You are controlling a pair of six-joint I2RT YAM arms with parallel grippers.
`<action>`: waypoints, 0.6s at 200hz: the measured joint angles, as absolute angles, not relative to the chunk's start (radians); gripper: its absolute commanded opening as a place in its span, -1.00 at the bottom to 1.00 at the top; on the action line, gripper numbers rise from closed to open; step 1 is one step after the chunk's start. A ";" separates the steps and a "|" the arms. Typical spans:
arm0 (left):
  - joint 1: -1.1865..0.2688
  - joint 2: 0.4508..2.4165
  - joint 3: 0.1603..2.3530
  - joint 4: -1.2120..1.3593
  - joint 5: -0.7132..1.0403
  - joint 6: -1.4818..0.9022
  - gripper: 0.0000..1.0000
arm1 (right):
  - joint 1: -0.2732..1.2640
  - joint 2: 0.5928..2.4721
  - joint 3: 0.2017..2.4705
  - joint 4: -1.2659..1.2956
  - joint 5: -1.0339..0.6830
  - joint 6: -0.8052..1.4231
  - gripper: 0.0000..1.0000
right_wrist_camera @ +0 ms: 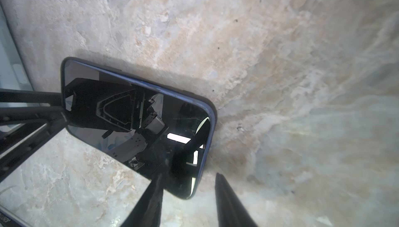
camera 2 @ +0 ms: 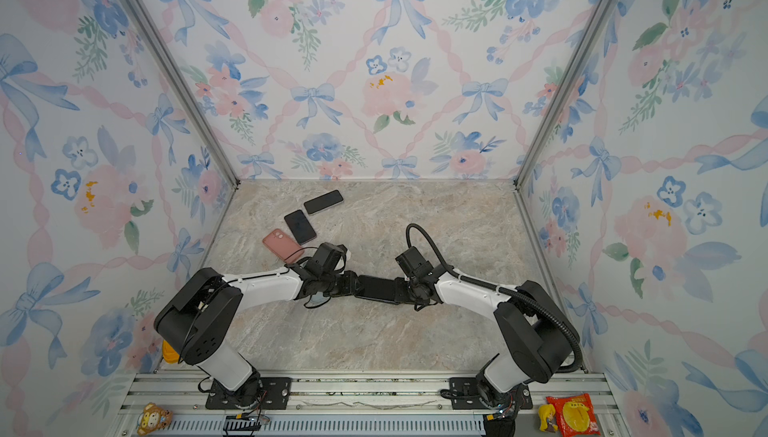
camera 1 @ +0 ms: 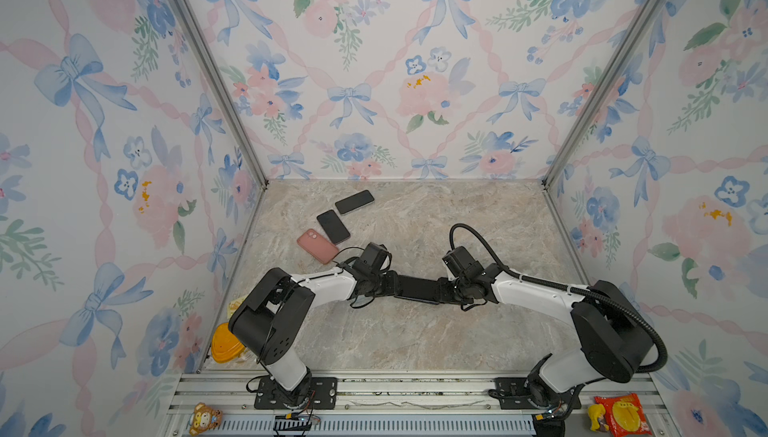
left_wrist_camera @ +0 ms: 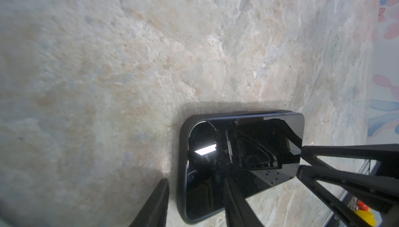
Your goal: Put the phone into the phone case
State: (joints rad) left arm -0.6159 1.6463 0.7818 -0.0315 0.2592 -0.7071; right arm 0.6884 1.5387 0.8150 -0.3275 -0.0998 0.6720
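the phone [left_wrist_camera: 248,141] is judged mostly seated in the black phone case [left_wrist_camera: 182,150] (corners unclear); left gripper [left_wrist_camera: 195,180] and right gripper [right_wrist_camera: 190,173] are spread over it, nothing clamped.

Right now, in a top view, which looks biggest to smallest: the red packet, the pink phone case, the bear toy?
1. The red packet looks largest, though it lies nearer the camera.
2 and 3. The pink phone case and the bear toy look about alike, too close to rank.
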 measured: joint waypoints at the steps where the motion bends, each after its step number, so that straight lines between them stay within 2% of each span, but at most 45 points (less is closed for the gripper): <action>1: -0.616 1.646 0.782 -0.031 0.259 -0.707 -0.14 | 0.689 1.539 0.815 -0.327 -0.100 0.672 -0.17; 120: -0.624 1.656 0.782 -0.022 0.274 -0.708 -0.29 | 0.704 1.558 0.815 -0.313 -0.108 0.672 -0.26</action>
State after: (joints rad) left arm -0.6243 1.6562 0.7818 -0.0223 0.2745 -0.7078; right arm 0.7040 1.5581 0.8150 -0.3126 -0.1081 0.6724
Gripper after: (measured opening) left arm 0.366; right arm 0.373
